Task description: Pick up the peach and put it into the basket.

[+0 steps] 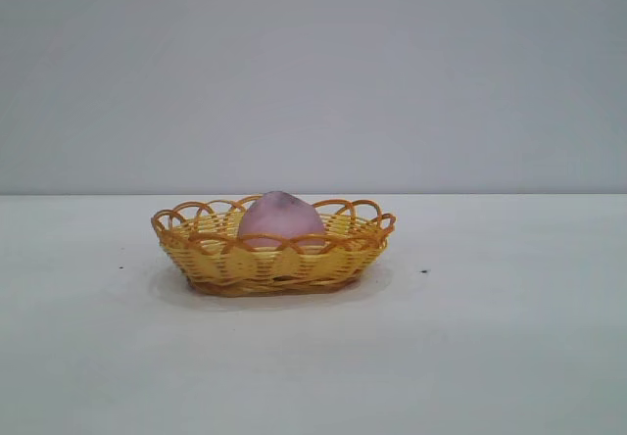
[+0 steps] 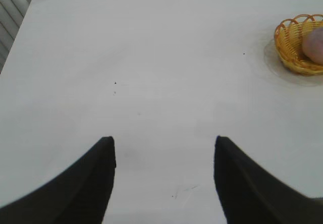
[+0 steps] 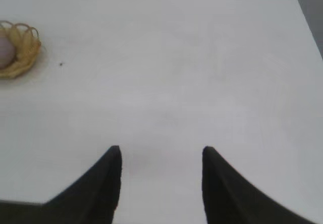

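The pink-mauve peach (image 1: 280, 219) lies inside the yellow woven basket (image 1: 211, 254) with the orange looped rim, at the middle of the white table. The basket (image 2: 290, 45) and the peach (image 2: 315, 45) also show at the edge of the left wrist view, and the basket (image 3: 25, 52) with the peach (image 3: 4, 52) at the edge of the right wrist view. My left gripper (image 2: 164, 142) is open and empty, far from the basket over bare table. My right gripper (image 3: 161, 152) is open and empty, also far from the basket. Neither gripper shows in the exterior view.
The white table (image 1: 490, 337) stretches all round the basket. A small dark speck (image 1: 424, 271) lies to the basket's right. The table's edge (image 2: 20, 24) shows in the left wrist view and the edge (image 3: 308, 24) in the right wrist view.
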